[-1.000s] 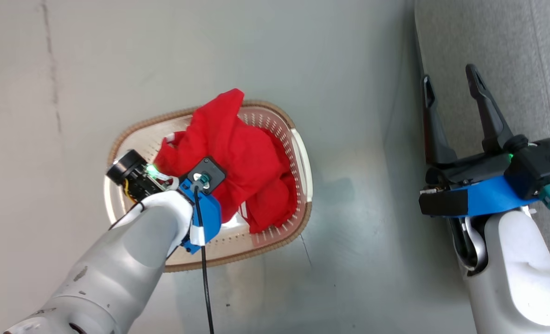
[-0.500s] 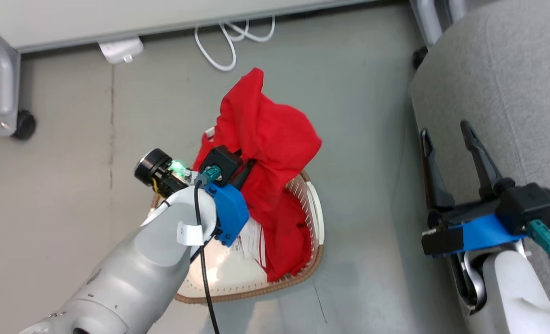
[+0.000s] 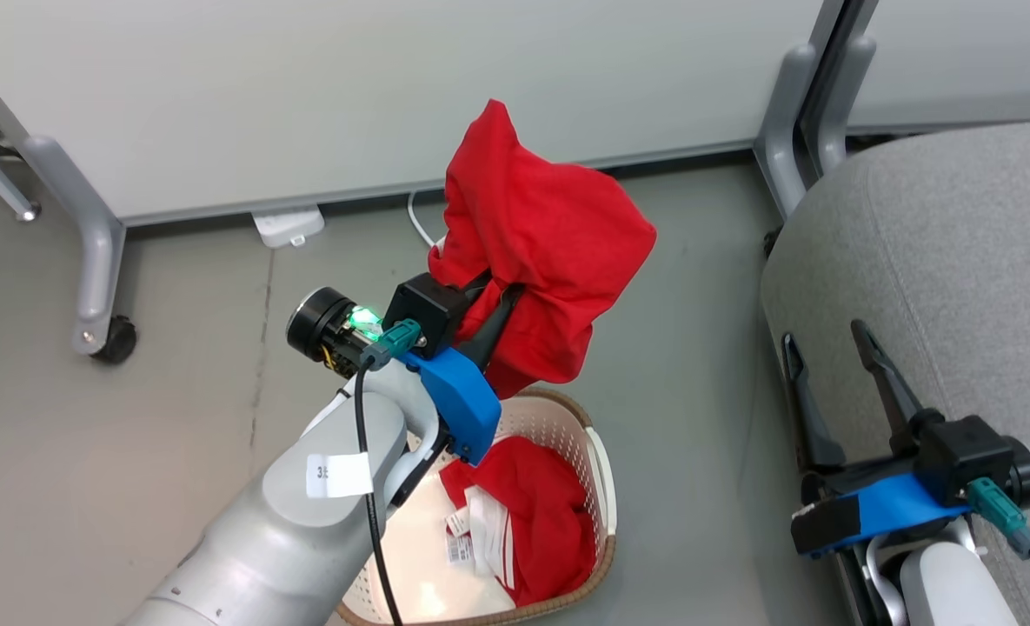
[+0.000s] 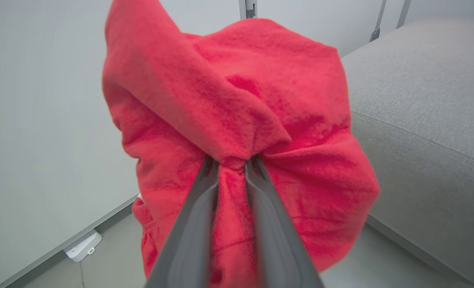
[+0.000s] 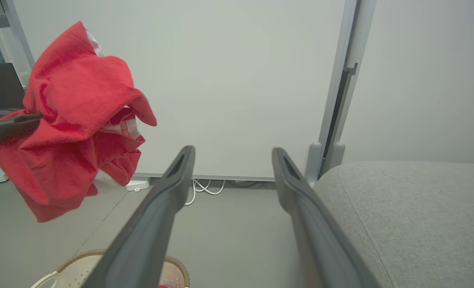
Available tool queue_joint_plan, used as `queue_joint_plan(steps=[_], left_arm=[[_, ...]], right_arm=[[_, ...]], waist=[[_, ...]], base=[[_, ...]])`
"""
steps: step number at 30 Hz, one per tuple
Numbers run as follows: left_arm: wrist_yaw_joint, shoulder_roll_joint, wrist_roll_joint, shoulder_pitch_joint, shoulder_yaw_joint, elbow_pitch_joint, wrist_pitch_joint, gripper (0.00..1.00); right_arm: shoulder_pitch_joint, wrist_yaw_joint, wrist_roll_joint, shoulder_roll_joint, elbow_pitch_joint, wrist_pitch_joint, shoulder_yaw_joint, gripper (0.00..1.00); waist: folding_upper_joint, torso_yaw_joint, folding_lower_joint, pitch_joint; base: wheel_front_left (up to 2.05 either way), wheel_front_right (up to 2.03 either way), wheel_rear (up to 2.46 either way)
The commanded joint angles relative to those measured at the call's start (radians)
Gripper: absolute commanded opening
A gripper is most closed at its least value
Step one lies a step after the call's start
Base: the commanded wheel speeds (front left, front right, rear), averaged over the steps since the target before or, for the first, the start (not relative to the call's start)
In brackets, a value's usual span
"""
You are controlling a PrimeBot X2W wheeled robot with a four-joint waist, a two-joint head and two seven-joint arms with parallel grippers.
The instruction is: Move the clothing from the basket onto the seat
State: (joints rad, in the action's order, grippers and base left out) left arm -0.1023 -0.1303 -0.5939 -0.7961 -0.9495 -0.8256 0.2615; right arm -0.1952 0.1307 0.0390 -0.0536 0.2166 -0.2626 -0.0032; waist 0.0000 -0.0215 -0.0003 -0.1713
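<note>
**Garment aloft, seat rightward**

The left claw [image 4: 232, 162] pinches red clothing [image 3: 549, 243] tight above the basket [image 3: 600, 469]; the seat [image 3: 958, 261] lies to its right, beside the open, empty right claw [image 3: 823, 333]. More clothing sits in the basket.

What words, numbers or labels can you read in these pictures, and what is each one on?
"35", as far as it reads: on the white tag stuck to the left forearm; a cable crosses the tag's right edge, so more may be hidden.
White label inside the basket, beside the red clothing: dark printed marks, too small to read.
No other legible text.
</note>
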Motion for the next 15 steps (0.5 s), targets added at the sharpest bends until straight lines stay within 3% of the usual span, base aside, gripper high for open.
queue_joint_plan(steps=[1, 15], left_arm=[[0.004, -0.002, 0.009, 0.018, 0.021, 0.021, 0.005, 0.0], [-0.005, 0.008, 0.064, 0.09, 0.104, 0.101, 0.005, 0.0]], right_arm=[[0.024, 0.0, 0.005, -0.004, 0.005, -0.003, 0.004, 1.0], [0.106, 0.0, 0.023, 0.001, 0.025, -0.003, 0.026, 1.0]], waist=[[0.0, -0.009, 0.0003, 0.035], [0.0, -0.029, 0.0003, 0.146]], base=[[0.0, 0.0, 0.0], [0.0, 0.0, 0.0]])
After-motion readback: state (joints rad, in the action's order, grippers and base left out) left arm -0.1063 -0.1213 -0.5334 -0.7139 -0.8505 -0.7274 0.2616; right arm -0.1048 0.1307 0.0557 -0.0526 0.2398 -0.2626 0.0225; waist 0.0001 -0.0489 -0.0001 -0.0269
